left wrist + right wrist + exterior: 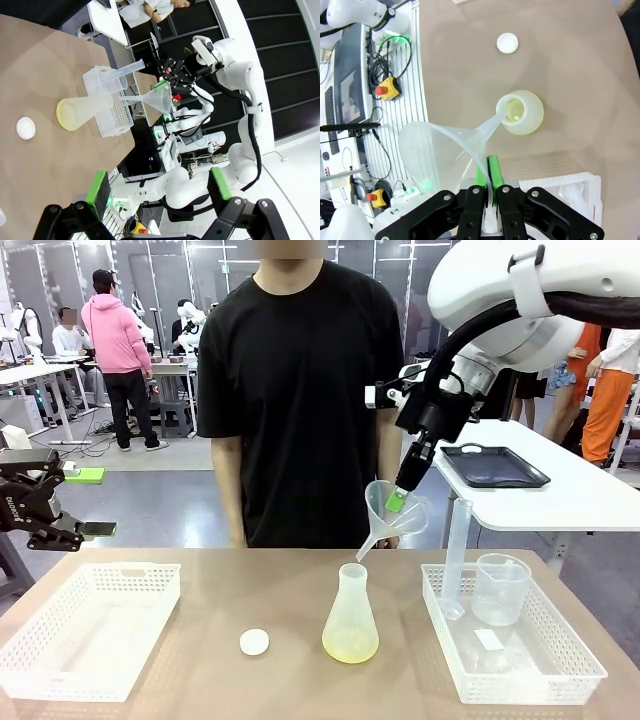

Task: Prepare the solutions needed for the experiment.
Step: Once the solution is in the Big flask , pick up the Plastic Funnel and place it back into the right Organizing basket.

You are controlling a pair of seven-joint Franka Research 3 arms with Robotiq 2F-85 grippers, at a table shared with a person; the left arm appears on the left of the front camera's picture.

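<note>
A frosted conical flask [350,612] stands mid-table with a shallow layer of pale yellow-green solution [350,645] in its base. My right gripper [398,502] is shut on the rim of a clear plastic funnel [388,512], held tilted just above and right of the flask's mouth. In the right wrist view the funnel [447,145] is pinched by the gripper [487,176], its spout pointing at the flask mouth [512,111]. My left gripper [62,527] hangs open at the far left, off the table's edge; its green pads [98,187] stand wide apart with nothing between them.
A small white cap [254,642] lies left of the flask. A white basket [150,575] sits at the left. Another basket [560,680] at the right holds a graduated cylinder [456,558] and a beaker [499,588]. A person [300,390] stands at the far side.
</note>
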